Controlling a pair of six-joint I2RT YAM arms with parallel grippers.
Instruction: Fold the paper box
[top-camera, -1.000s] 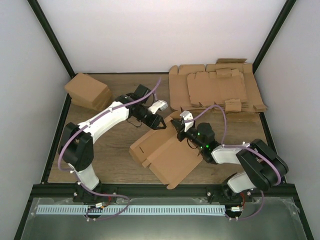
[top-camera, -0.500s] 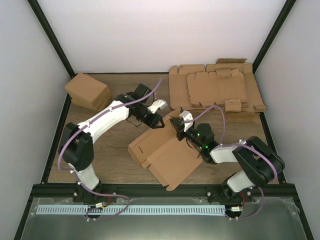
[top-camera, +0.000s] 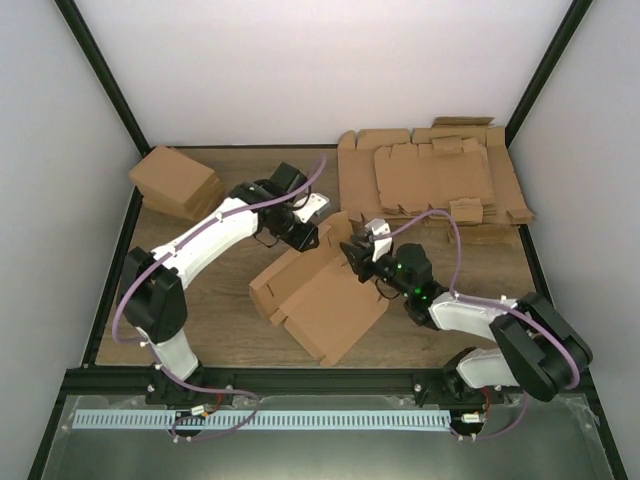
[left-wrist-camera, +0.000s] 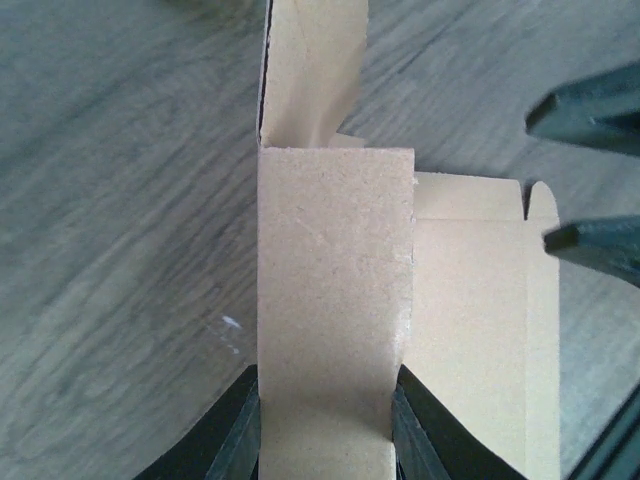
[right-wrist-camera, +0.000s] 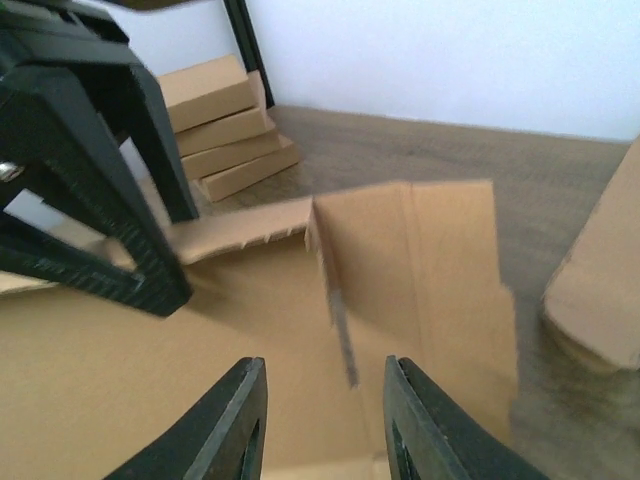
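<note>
- On the wooden table (top-camera: 225, 325), seen from above, the paper box (top-camera: 325, 300) lies partly folded between the two arms. The left gripper (top-camera: 305, 235) meets its far edge, and the right gripper (top-camera: 352, 252) is just right of that edge. Flat cardboard sheets (top-camera: 430, 180) lie beyond the box to the right, stacked cartons (top-camera: 175, 182) beyond it to the left.
- At the left wrist, the left gripper's fingers (left-wrist-camera: 235, 435) are clamped on a raised flap of the box (left-wrist-camera: 335, 300). The right gripper's dark fingertips (left-wrist-camera: 590, 105) stand apart just right of it.
- At the right wrist, that gripper's fingers (right-wrist-camera: 225, 420) are spread over the box's panel (right-wrist-camera: 420, 250), gripping nothing.
</note>
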